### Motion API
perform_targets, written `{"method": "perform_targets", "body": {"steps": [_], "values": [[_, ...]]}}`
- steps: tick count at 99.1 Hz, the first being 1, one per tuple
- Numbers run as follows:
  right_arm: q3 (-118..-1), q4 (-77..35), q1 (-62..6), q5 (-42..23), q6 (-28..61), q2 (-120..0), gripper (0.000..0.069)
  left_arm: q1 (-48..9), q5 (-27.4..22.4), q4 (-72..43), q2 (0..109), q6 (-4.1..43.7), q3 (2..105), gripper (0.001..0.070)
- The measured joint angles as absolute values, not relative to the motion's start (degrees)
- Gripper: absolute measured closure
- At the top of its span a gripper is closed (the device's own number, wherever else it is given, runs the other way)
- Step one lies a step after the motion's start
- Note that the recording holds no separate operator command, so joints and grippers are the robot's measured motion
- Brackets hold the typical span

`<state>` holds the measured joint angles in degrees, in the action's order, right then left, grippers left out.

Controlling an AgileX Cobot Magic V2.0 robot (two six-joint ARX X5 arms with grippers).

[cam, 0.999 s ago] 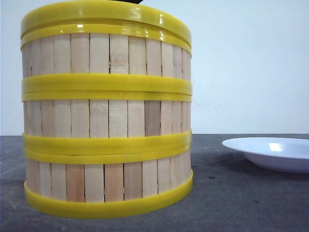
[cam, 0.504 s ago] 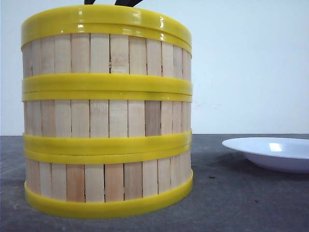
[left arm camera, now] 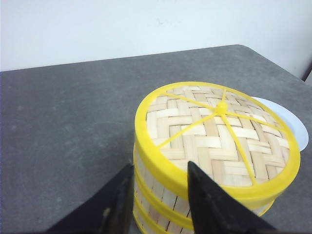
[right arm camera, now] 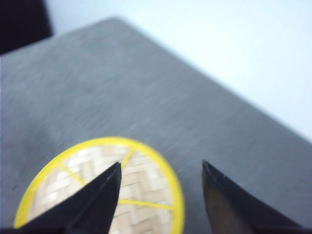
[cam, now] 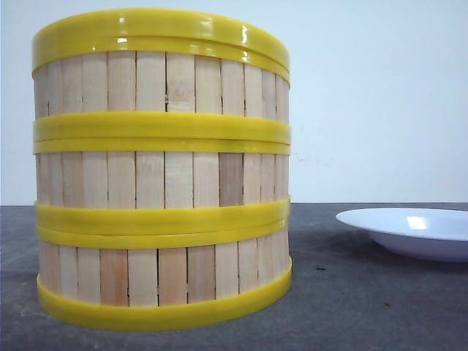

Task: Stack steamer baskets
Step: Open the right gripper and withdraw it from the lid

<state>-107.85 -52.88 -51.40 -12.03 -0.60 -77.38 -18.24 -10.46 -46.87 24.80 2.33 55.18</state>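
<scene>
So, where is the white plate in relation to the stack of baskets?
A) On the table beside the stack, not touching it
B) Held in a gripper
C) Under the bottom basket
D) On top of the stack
A: in the front view the white plate sits on the table, with a clear gap from the stack of baskets.

Front view: plate (cam: pixel 417 230) cut off by right frame edge. Left wrist view: steamer baskets (left arm camera: pixel 161 200) mostly hidden under lid (left arm camera: pixel 214 136) — plate largely behind stack. Right wrist view blurred — lid cropped at bottom edge.
</scene>
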Motion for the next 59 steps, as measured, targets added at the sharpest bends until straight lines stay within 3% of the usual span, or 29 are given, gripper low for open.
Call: {"method": "perform_targets", "body": {"steps": [24,59], "values": [[-101.8,-52.3,-51.4,-17.8,-0.4,-67.7,0.0373,-18.2,-10.5,-44.7,24.6,1.5,54.6,0.0511],[-67.7,-41.1,-51.4,-25.5,-4.5,-45.4,0.0373,-18.2,-11.7,-41.5,17.1,1.1,43.7,0.0511]]}}
